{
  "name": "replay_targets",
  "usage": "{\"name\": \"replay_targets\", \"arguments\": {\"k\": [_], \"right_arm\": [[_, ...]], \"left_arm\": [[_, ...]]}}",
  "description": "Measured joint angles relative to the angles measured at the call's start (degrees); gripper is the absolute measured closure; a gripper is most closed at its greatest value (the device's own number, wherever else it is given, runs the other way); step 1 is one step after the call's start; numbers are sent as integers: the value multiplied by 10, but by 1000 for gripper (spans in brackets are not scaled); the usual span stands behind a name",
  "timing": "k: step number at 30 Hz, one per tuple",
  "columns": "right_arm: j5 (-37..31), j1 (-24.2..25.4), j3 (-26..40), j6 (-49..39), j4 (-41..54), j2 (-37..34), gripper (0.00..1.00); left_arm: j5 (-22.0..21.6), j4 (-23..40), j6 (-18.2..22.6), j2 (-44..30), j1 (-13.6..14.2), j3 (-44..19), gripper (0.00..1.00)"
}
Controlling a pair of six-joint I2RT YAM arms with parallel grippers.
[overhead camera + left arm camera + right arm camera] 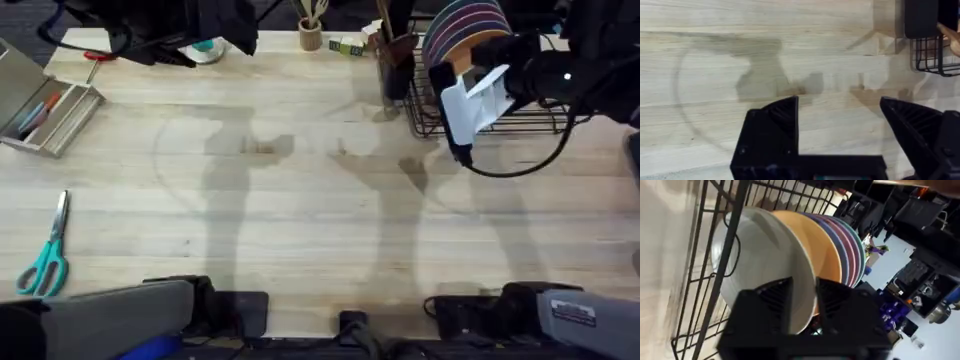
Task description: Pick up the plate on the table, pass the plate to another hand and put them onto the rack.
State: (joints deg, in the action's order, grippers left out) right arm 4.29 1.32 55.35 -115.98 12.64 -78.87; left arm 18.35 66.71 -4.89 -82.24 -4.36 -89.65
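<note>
The white plate (pixel 755 265) stands on edge inside the black wire rack (pixel 720 245), at the front of a row of upright orange, purple, pink and green plates. My right gripper (pixel 805 307) is opening around the white plate's rim, one finger on each face. From overhead, the right arm (pixel 475 95) reaches over the rack (pixel 500 125) at the table's far right. My left gripper (pixel 840 135) hangs open over bare table (pixel 740 60), nothing between its fingers, with a corner of the rack (pixel 932 55) farther off.
Teal-handled scissors (pixel 45 255) lie at the near left. A grey tray of pens (pixel 45 110) sits at the far left. A wooden cup of sticks (pixel 312 35) and a dark utensil holder (pixel 395 65) stand beside the rack.
</note>
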Motion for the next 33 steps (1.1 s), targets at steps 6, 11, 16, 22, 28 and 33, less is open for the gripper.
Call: {"name": "replay_targets", "arguments": {"k": [6, 11, 16, 22, 28, 33], "right_arm": [[0, 0, 0, -2, 1, 0, 40], [0, 0, 0, -2, 23, 5, 5], [0, 0, 1, 1, 44, 22, 6], [0, 0, 6, 9, 44, 55, 5], [-2, 0, 7, 42, 45, 82, 6], [-2, 0, 7, 91, 46, 111, 6]], "left_arm": [[0, 0, 0, 0, 0, 0, 6], [0, 0, 0, 0, 0, 0, 6], [0, 0, 0, 0, 0, 0, 6], [0, 0, 0, 0, 0, 0, 6], [0, 2, 0, 0, 0, 0, 6], [0, 4, 0, 0, 0, 0, 7]]}}
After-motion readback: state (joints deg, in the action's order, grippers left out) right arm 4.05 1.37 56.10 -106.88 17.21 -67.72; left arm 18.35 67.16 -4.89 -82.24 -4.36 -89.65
